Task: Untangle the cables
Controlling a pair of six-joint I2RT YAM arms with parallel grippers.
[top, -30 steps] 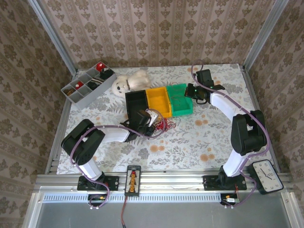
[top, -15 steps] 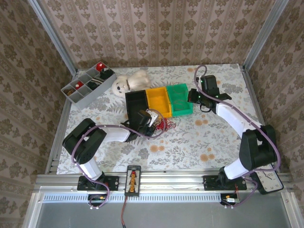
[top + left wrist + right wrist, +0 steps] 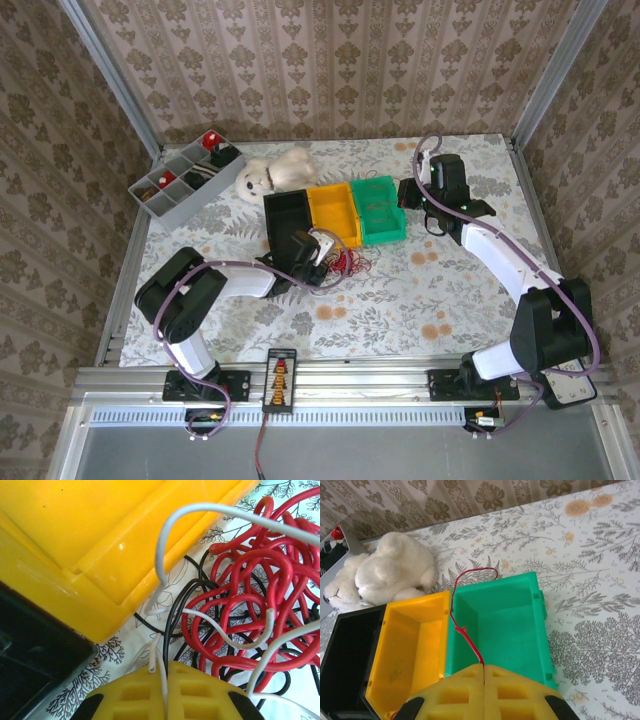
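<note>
Soft, even light fills the whole cell, bright with no hard shadows.
From above, the table looks sharp, with only faint shade under the arms. Close at the left wrist, the yellow bin is blurred and shows a small glint on its rim, while the cables beyond are crisper. The right wrist view is clear across the green bin, softening at its bottom edge.

Red, black, white cables; yellow bin

three bins, one toy, one tray, one cable tangle, perhaps one loose cable
</note>
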